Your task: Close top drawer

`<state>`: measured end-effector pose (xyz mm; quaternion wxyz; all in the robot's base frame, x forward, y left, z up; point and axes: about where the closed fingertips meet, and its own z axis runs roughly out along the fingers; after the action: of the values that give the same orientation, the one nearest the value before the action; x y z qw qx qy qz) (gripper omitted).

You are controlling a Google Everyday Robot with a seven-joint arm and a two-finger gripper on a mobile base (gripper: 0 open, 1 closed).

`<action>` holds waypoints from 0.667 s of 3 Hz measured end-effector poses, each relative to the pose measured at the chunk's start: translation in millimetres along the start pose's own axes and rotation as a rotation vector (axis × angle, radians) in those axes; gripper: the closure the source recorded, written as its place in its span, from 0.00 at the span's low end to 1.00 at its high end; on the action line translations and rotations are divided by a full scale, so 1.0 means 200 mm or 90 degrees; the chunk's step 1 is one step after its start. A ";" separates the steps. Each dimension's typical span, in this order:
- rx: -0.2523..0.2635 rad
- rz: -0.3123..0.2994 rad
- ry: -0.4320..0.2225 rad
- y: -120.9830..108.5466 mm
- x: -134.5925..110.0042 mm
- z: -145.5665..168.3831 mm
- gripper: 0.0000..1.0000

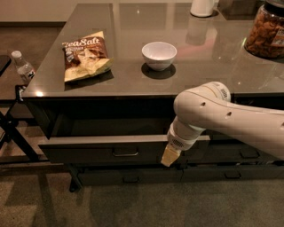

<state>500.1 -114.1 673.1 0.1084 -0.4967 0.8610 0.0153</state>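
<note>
Dark grey and wide, the top drawer (84, 153) stands pulled partway out from under the glossy countertop (213, 66). Its shadowed inside shows between the counter's edge and the flat front panel. A small metal pull (125, 153) sits in the middle of that front.

The white arm (222, 117) reaches in from the right and bends down at a rounded joint. The gripper (170, 156), a pale tan tip, points down and to the left over the right end of the drawer's front, right of the pull. From where I stand I cannot tell whether the gripper is open or closed, nor whether it presses on the panel. It has hold of nothing that I can make out.

On the counter a bag of chips (84, 55) lies flat towards the left. A white bowl (159, 55) stands to its right, well apart from it. A jar of brown snacks (267, 33) stands at the far right, and the base of a white container (203, 6) shows at the back edge.

Below the open drawer runs a row of slimmer dark drawers (133, 176) with like pulls. Off the counter's left end a clear water bottle (23, 67) stands above black crossed legs (15, 137).
</note>
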 end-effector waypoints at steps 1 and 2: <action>0.000 0.000 0.000 0.00 0.00 0.00 0.00; 0.000 0.000 0.000 0.00 0.00 0.00 0.00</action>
<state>500.1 -114.0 673.2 0.1085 -0.4967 0.8610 0.0152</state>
